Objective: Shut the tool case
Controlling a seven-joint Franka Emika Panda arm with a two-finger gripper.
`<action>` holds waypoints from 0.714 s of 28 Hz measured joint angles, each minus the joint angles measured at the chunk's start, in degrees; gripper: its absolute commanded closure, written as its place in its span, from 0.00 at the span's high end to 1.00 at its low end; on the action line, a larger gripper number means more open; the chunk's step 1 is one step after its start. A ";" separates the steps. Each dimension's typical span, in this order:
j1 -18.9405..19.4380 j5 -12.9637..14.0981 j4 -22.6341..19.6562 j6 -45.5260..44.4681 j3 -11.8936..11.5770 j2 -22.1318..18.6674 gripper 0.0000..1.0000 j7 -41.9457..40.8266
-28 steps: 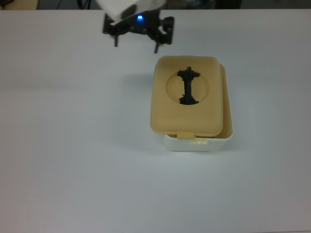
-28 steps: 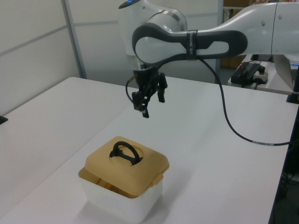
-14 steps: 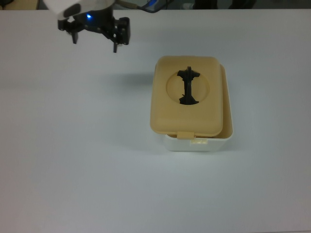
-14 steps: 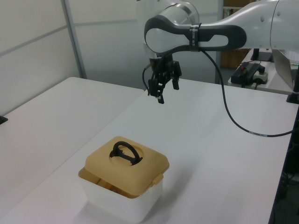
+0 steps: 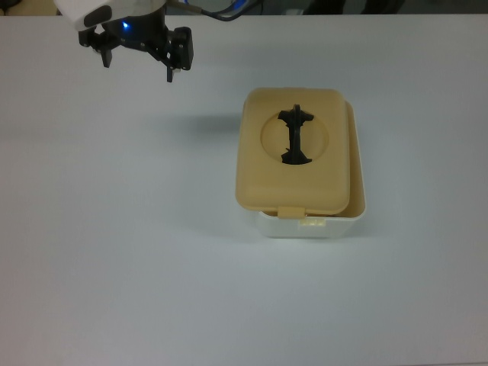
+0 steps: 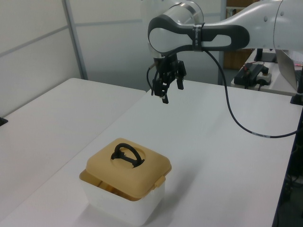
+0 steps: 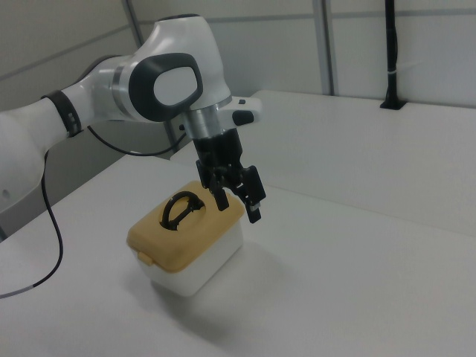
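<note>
The jaws (image 5: 137, 57) hung spread and empty, well apart from the tool case (image 5: 305, 213) on the counter (image 5: 114, 229). Its tan lid (image 5: 293, 152) sat skewed; it looked light, rigid and slippery, best pressed flat beside the black handle (image 5: 295, 136).

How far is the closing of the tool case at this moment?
Done: the tan lid lies on the white tub. It sits shifted toward the top view's left, with the tub's rim showing on the right and near side, so it may not be latched. In hand: nothing; the gripper is open, empty and off to the side, above the table. Left: perhaps pressing the lid square.
</note>
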 measured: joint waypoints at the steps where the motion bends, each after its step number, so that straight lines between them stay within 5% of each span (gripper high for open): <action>1: -0.04 -0.02 0.00 0.00 0.00 0.00 1.00 0.00; 20: -0.49 -0.19 0.00 0.00 -0.01 0.04 1.00 0.00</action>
